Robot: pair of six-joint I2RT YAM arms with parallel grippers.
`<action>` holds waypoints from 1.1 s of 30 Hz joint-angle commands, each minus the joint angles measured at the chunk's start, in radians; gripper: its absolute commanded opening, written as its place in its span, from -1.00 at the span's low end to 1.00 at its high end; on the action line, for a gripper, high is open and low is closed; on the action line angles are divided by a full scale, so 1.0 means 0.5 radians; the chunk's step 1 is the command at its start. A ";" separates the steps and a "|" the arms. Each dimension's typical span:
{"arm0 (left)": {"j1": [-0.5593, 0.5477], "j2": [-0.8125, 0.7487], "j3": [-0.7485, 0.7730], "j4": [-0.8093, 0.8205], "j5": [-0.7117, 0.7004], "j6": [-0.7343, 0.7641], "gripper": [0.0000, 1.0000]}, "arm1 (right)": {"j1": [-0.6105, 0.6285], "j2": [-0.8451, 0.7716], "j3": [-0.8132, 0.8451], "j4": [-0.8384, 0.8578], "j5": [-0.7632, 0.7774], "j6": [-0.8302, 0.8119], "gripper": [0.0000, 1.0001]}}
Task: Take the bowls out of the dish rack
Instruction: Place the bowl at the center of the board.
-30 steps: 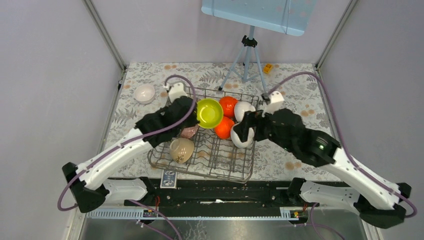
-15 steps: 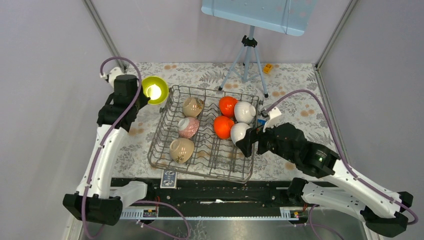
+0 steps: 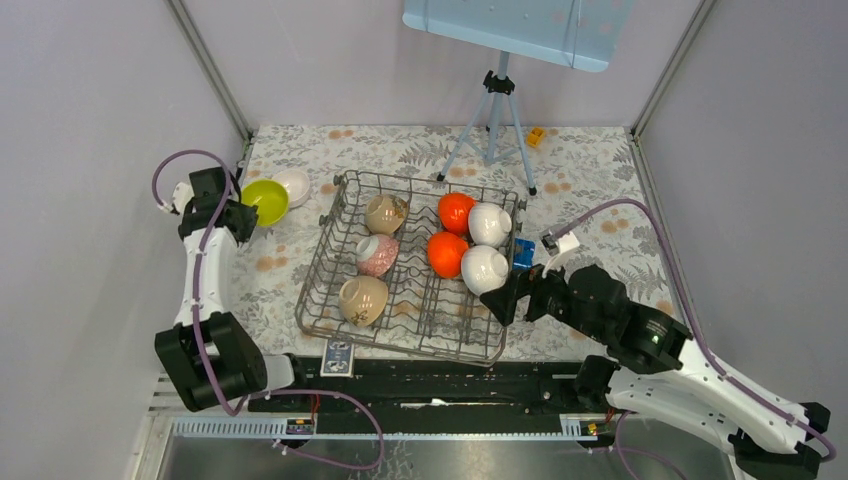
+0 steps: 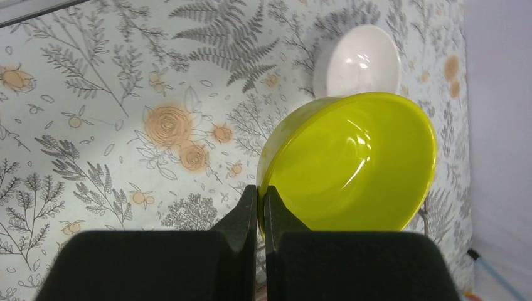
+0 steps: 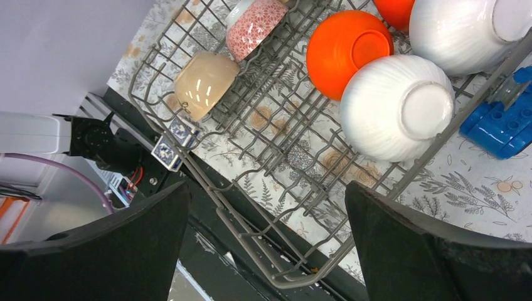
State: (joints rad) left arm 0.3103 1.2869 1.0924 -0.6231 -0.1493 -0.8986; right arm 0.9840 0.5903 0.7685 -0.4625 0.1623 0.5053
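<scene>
The dish rack (image 3: 430, 300) stands mid-table and holds two beige bowls (image 3: 385, 213) (image 3: 363, 299), a pink patterned bowl (image 3: 377, 254), two orange bowls (image 3: 456, 211) (image 3: 447, 254) and two white bowls (image 3: 489, 223) (image 3: 484, 268). Left of the rack, my left gripper (image 3: 240, 212) (image 4: 261, 191) is shut on the rim of the lime-yellow bowl (image 3: 264, 201) (image 4: 351, 163), low over the tablecloth beside a white bowl (image 3: 294, 185) (image 4: 361, 59). My right gripper (image 3: 512, 297) (image 5: 266, 188) stands wide open and empty over the rack's near right corner (image 5: 295, 281), just short of the nearer white bowl (image 5: 395, 106).
A blue block (image 3: 522, 252) (image 5: 502, 122) lies against the rack's right side. A light-blue tripod (image 3: 492, 120) stands at the back, with a small yellow piece (image 3: 536, 136) near it. Side walls close in the table. A small patterned card (image 3: 338, 357) sits on the black front rail.
My left arm swung the lime-yellow bowl from above the rack out to the far left and down beside the white bowl. My right gripper drew back from the white bowl toward the rack's near corner.
</scene>
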 commanded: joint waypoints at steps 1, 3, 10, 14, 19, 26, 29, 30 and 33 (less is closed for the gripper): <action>0.141 0.061 -0.043 0.238 0.055 -0.206 -1.00 | 0.011 -0.122 -0.029 -0.007 0.024 0.055 0.99; 0.158 0.111 -0.063 0.262 0.060 -0.217 -1.00 | 0.011 -0.160 -0.040 -0.025 0.038 0.059 0.99; 0.162 0.251 -0.134 0.334 0.053 -0.206 -1.00 | 0.008 -0.199 -0.063 -0.049 0.054 0.055 0.99; 0.164 0.272 -0.184 0.365 -0.005 -0.182 -1.00 | 0.011 -0.205 -0.067 -0.051 0.072 0.034 0.99; 0.164 0.334 -0.181 0.377 -0.041 -0.153 -1.00 | 0.011 -0.189 -0.076 -0.040 0.083 0.023 0.99; 0.164 0.406 -0.168 0.393 -0.042 -0.155 -1.00 | 0.010 -0.194 -0.061 -0.063 0.118 0.012 0.99; 0.165 0.456 -0.166 0.399 -0.040 -0.151 -1.00 | 0.010 -0.196 -0.061 -0.063 0.128 0.011 0.99; 0.165 0.471 -0.168 0.402 -0.042 -0.153 -1.00 | 0.011 -0.193 -0.059 -0.063 0.127 0.008 0.99; 0.165 0.509 -0.186 0.425 -0.042 -0.155 -1.00 | 0.011 -0.193 -0.058 -0.069 0.129 0.012 0.99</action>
State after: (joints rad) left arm 0.3897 1.5257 0.9939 -0.4839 -0.1535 -0.9764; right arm 0.9840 0.4953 0.7349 -0.4919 0.1993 0.5213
